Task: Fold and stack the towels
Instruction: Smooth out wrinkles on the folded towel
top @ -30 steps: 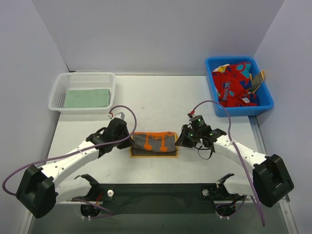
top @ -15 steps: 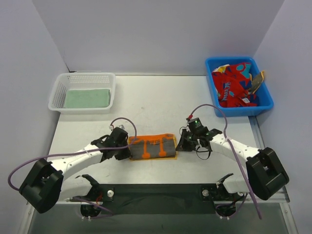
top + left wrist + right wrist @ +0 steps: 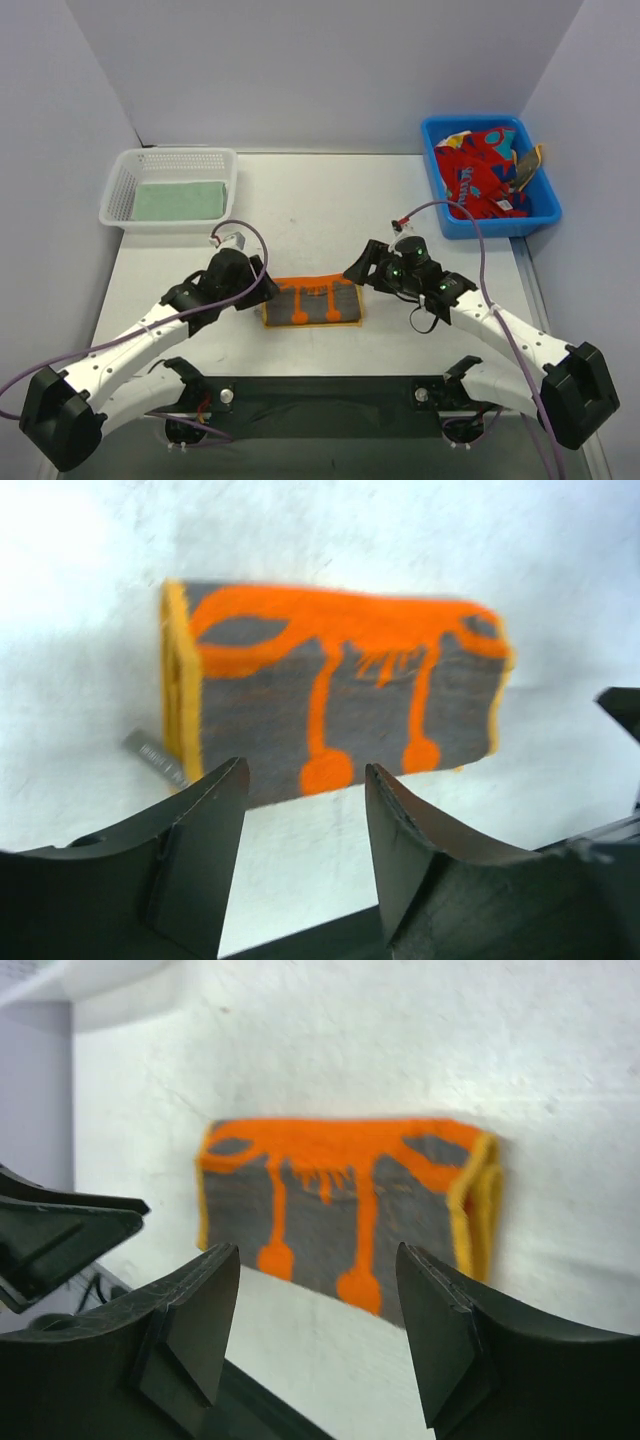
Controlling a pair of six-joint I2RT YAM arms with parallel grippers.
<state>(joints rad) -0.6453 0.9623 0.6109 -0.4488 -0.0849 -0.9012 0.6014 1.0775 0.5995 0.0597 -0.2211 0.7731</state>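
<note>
Near the middle of the bench's (image 3: 320, 200) near edge, I read the left gripper (image 3: 305, 780) as jaws apart, nothing between them, just off the left end of the folded orange-and-grey towel (image 3: 340, 715). Right gripper (image 3: 320, 1260): jaws likewise apart and empty, just off the towel's right end. The towel lies flat, free of both. Far left corner: white basket (image 3: 118, 190) holding a folded pale green towel (image 3: 180, 200). Far right corner: blue bin (image 3: 500, 226) with crumpled red towels (image 3: 480, 175).
</note>
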